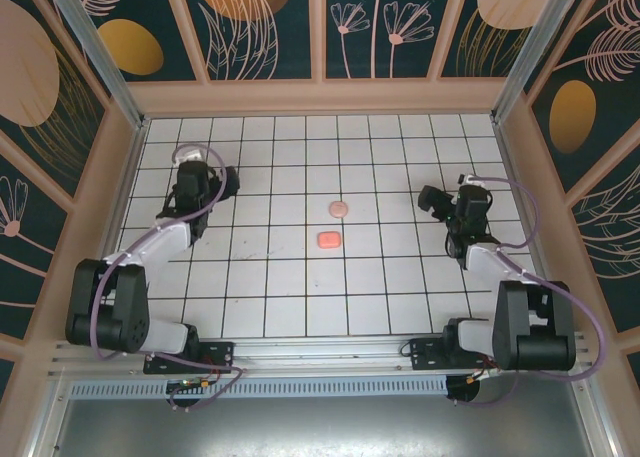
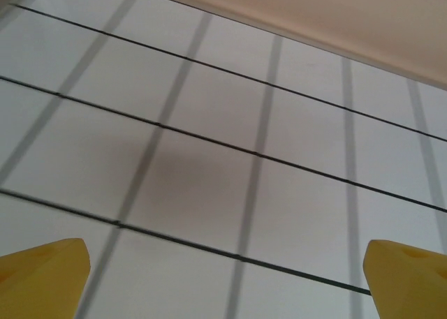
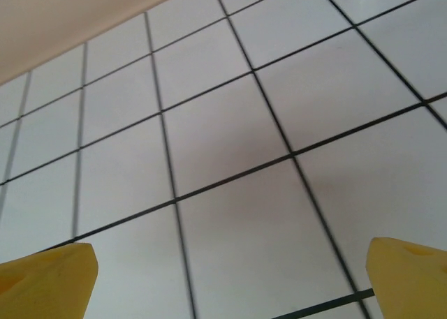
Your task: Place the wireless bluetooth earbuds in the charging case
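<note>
Left gripper (image 2: 227,273) stood wide open, its yellow fingertips (image 2: 45,270) at the lower corners of the left wrist view with only bare tile between them. The right gripper (image 3: 228,277) stood just as wide and just as empty.

The wireless bluetooth earbuds were too small to make out from above, so I could not tell whether they lay loose or sat inside something. Near the middle of the white tiled worktop (image 1: 250,287) lay a coral rounded-rectangular plastic pod (image 1: 329,240). Just beyond it toward the far edge, near but apart, lay a pale pink round plastic pod (image 1: 340,209). Both looked shut, though that was hard to judge, and which one served as the charging case I could not tell.

Each gripper hung toward its own side edge, well apart from the pods. By my judgement, either the earbuds were already in and the case closed, or nothing had begun. The views could not settle which.
</note>
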`<state>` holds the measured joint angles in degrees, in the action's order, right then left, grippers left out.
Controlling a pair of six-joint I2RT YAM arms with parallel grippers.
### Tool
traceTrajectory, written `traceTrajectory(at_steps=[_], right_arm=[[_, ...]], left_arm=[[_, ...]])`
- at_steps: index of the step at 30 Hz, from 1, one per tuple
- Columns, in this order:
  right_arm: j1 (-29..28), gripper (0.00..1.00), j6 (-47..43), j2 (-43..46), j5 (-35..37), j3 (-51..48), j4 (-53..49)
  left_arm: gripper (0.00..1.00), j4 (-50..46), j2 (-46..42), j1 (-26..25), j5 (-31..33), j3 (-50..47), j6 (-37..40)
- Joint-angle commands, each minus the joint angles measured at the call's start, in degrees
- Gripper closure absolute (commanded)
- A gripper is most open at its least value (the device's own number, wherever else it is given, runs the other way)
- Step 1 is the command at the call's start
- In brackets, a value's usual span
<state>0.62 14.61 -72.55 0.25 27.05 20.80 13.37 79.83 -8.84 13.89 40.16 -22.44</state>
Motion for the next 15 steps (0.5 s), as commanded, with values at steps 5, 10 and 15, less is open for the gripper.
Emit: traceTrajectory(at_steps=[5, 10, 15], right_arm=[[1.49, 0.01, -8.65, -4.91, 1.33, -1.42, 16.90], [1.69, 0.01, -10.65, -8.56, 0.89, -4.37, 26.41], [2.32, 0.01, -12.82, -11.25, -2.90, -6.11, 33.59]], left_arm=[[0.01, 23.72, -5.35, 1.50, 14.75, -13.47, 8.80], [0.01, 36.78, -6.50, 2.90, 12.59, -21.62, 15.63], [0.01, 54.55, -1.22, 3.61, 10.20, -27.61, 18.03]])
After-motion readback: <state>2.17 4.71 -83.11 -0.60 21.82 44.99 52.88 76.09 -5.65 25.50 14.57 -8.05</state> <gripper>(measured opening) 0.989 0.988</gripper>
